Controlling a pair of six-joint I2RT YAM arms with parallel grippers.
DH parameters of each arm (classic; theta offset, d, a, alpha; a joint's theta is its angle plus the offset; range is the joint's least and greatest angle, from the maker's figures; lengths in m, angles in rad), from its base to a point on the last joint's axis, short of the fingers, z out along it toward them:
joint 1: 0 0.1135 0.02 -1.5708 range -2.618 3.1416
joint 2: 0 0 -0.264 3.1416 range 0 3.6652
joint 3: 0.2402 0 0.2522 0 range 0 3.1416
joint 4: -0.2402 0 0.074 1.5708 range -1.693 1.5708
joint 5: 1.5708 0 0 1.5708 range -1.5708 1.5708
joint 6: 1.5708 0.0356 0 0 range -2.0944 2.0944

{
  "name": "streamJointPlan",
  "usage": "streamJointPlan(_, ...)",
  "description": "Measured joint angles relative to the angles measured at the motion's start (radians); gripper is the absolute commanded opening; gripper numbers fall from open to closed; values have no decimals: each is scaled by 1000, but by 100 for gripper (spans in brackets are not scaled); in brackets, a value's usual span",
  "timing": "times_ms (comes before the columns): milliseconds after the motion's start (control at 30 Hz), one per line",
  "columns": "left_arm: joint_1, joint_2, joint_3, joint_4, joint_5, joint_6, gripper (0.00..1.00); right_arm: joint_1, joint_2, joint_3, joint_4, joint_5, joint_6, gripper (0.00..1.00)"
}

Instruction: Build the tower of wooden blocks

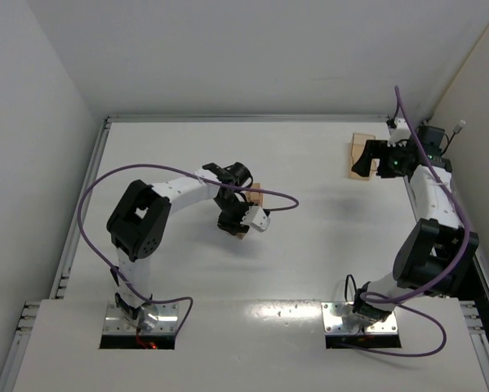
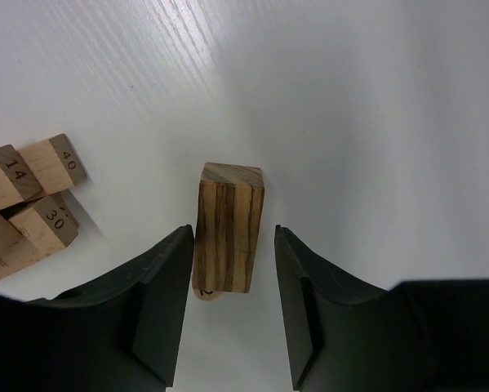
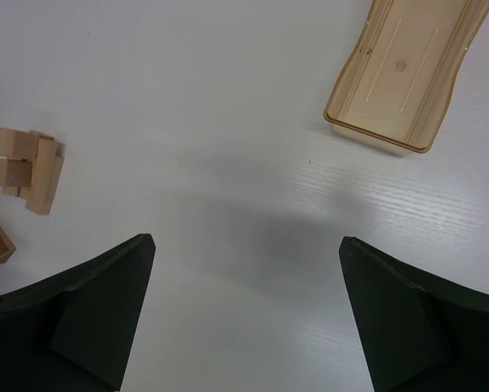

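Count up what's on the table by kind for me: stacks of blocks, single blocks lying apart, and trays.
Pale block stack: 1
Dark-striped block lying apart: 1
Tray: 1
Total: 3

left claw (image 2: 233,245) with a narrow gap, right claw (image 3: 246,243) wide apart

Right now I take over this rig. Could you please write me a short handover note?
Left tool: open, jaws either side of the striped block on the table, not yet clamped.
Right tool: open, empty, over the table near the tray.
Done: a small block stack sits beside the striped block.
Left: grip the striped block and add it to the stack.
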Motion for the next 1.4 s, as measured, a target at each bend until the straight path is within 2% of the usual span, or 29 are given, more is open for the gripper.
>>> streamJointPlan(133,0,0,-1,2,1,2,36,0,2,0,0,-3,4,94)
streamJointPlan(333,5,2,-1,1,2,4,36,0,13,0,0,-4,8,94)
streamJointPlan(467,5,10,-1,1,1,5,42,0,18,0,0,-4,8,94)
streamJointPlan(633,5,13,-1,1,0,6,42,0,22,5,0,-5,11,94)
streamJointPlan(767,5,21,-1,2,-2,6,26,0,28,6,1,-5,11,94)
streamJointPlan(967,6,23,-1,3,-1,5,25,0,29,7,3,-5,11,94)
streamJointPlan(1100,6,23,-1,5,-1,-3,0,-6,29,7,3,-5,11,94)
streamJointPlan(1233,6,26,9,8,-2,-43,0,-10,29,7,4,-5,15,93)
streamJointPlan(1400,6,32,83,12,-3,-245,0,-10,29,7,14,-6,43,84)
